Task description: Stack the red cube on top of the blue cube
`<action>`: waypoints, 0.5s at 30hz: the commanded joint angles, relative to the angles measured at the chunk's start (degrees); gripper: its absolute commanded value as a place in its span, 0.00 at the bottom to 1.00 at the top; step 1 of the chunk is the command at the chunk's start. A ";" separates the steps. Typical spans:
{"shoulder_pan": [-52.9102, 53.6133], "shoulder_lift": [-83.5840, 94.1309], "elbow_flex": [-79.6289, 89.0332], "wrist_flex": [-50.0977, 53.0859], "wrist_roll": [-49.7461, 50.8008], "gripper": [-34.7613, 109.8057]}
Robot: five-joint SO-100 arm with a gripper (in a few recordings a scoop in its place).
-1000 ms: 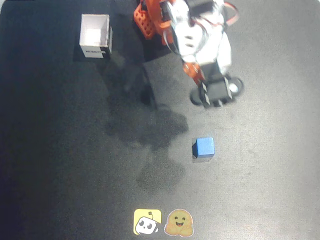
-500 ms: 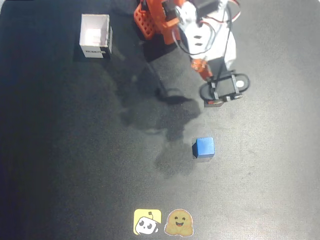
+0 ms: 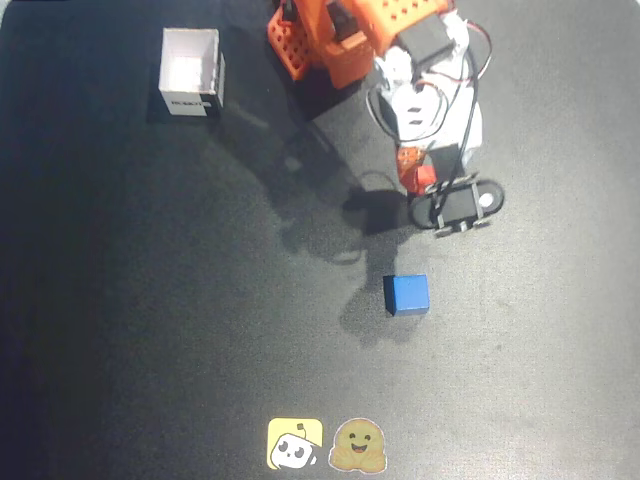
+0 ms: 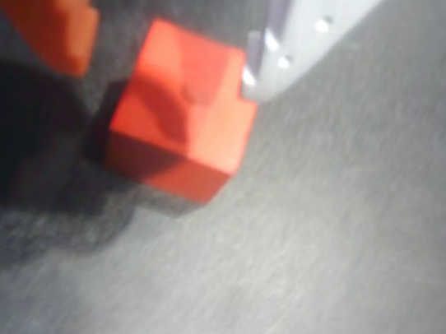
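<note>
On the dark matte table, the small solid bright blue cube is seen in the overhead view, standing alone below the orange-and-white arm, with bare surface open on every side of it. The gripper is placed above and slightly right of that cube, apart from it. In the wrist view, the small red-orange cube with matte faces is found resting on the table between the orange finger at the upper left and the pale translucent finger at the upper right. The pale finger is seen at the cube's upper right edge, while a gap is left between the cube and the orange finger, so the gripper is parted and not closed on the cube. An open-topped white box is set near the top left edge, well apart from both cubes. Two cartoon stickers are stuck by the bottom edge.
</note>
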 commanded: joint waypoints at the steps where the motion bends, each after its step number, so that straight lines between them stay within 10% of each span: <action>1: -1.67 -0.18 2.29 -3.78 2.02 0.34; 15: -4.13 -0.35 8.26 -10.90 8.96 0.38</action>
